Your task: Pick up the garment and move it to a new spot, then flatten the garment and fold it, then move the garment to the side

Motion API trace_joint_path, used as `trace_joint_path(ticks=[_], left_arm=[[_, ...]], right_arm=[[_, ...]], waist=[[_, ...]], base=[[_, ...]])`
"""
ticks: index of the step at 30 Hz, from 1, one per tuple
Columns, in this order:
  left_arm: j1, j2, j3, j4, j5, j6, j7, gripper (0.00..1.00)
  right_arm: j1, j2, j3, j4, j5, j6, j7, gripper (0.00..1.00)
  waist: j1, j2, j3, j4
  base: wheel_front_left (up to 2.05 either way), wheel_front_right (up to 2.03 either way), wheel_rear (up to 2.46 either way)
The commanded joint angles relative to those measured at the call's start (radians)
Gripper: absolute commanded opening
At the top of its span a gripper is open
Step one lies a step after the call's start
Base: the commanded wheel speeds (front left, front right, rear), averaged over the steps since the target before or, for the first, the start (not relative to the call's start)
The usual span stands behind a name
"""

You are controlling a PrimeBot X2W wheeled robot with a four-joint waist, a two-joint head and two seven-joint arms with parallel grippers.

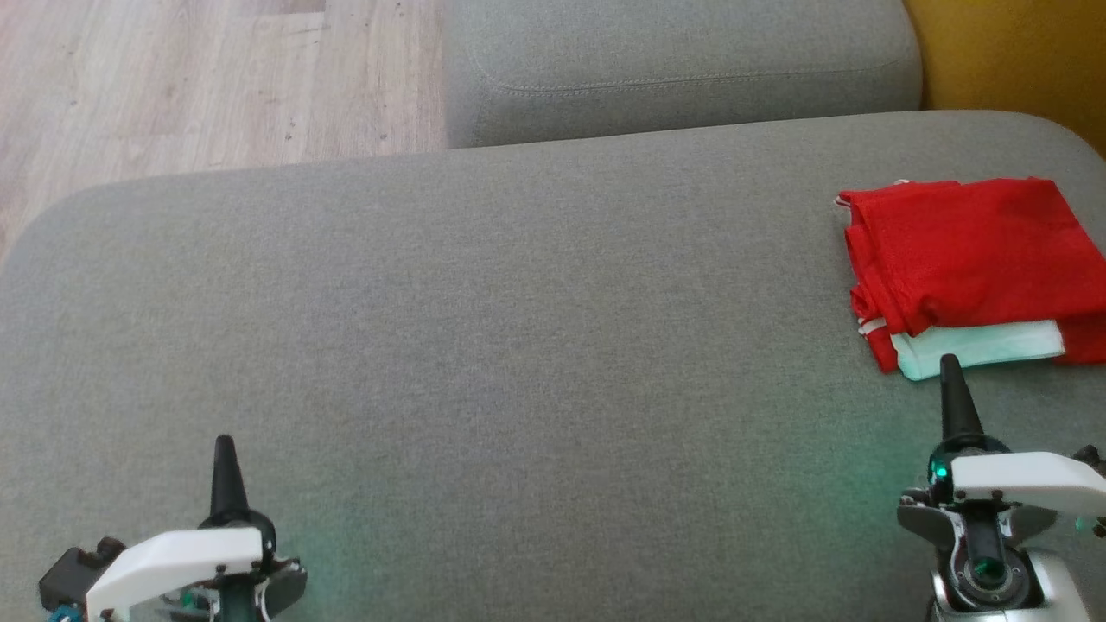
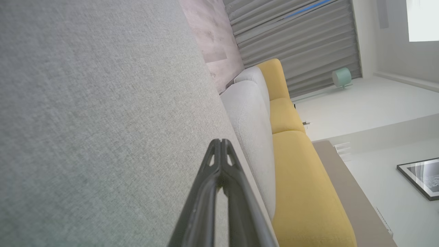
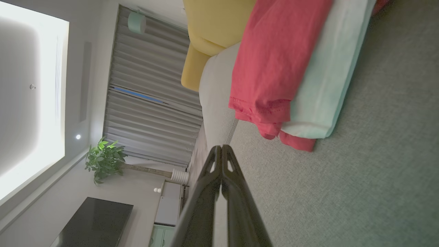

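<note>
The garment [image 1: 972, 250] is a folded red piece with a pale mint layer showing at its near edge; it lies at the far right of the grey cushion [image 1: 518, 345]. In the right wrist view the garment [image 3: 274, 65] fills the upper middle, just beyond the fingertips. My right gripper [image 1: 949, 363] is shut with nothing held, its tip a short way in front of the mint edge. My left gripper [image 1: 225, 445] is shut and empty at the lower left, far from the garment. In the left wrist view the left gripper [image 2: 220, 141] points along the bare cushion.
A second grey cushion [image 1: 674, 69] lies behind the main one. Wooden floor [image 1: 199, 78] shows at the upper left, and a yellow sofa part [image 1: 1020, 52] at the upper right. The yellow sofa [image 2: 298, 178] also runs beside the grey cushion.
</note>
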Motion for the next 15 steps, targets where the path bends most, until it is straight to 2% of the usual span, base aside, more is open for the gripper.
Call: trace_joint_path(ticks=[1, 15], left_arm=[[-0.055, 0.006, 0.028, -0.038, -0.019, -0.01, 0.008, 0.0], [-0.062, 0.007, 0.052, -0.044, -0.157, -0.016, 0.049, 0.0]], right_arm=[[-0.028, -0.004, 0.008, -0.041, 0.024, -0.001, 0.009, 0.0], [-0.022, -0.004, -0.012, -0.062, 0.168, -0.001, 0.049, 0.0]], waist=[[0.0, 0.0, 0.0, 0.0], [0.0, 0.0, -0.001, 0.001]], base=[[0.0, 0.0, 0.0], [0.0, 0.0, 0.0]])
